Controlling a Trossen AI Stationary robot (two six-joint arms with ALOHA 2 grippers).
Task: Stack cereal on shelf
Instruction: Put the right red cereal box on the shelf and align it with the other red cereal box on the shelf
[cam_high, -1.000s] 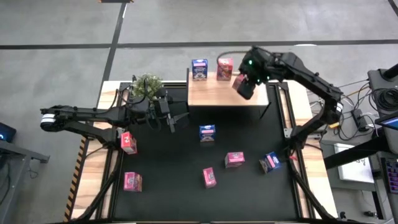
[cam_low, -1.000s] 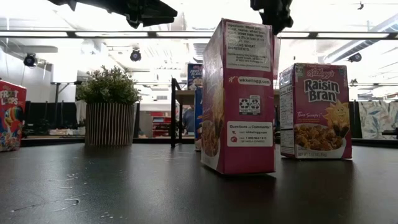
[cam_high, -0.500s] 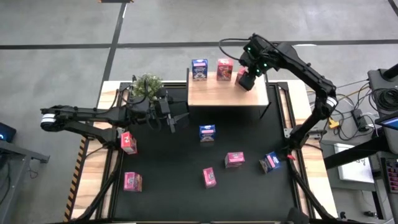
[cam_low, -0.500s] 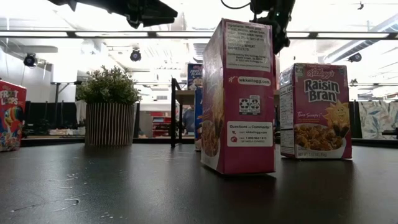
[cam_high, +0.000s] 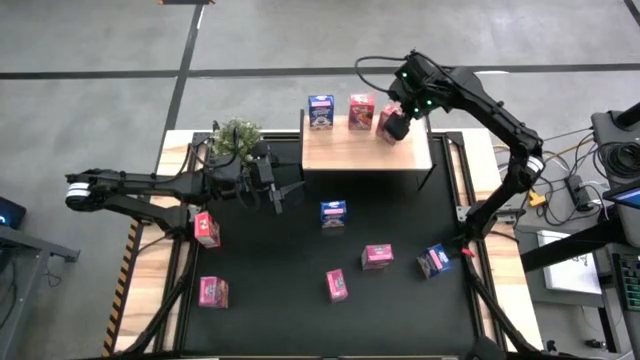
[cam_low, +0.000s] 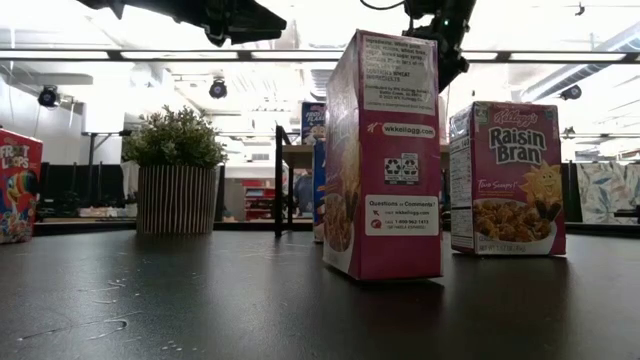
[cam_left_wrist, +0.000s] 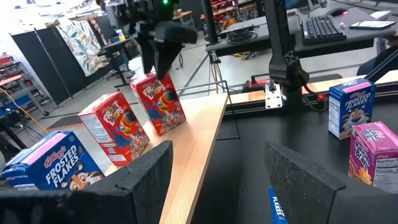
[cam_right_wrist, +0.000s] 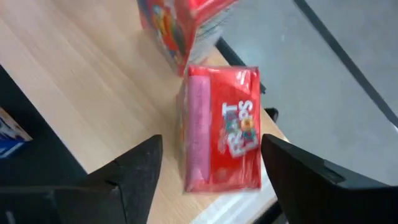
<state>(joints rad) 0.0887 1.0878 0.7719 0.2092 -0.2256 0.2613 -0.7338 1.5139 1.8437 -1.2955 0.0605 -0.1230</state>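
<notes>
On the shelf stand three cereal boxes.

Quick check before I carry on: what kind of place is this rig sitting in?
Most likely a robotics lab or workshop. Beyond the black table are a desk with a keyboard, cables by the rig, and a bare concrete floor.
</notes>
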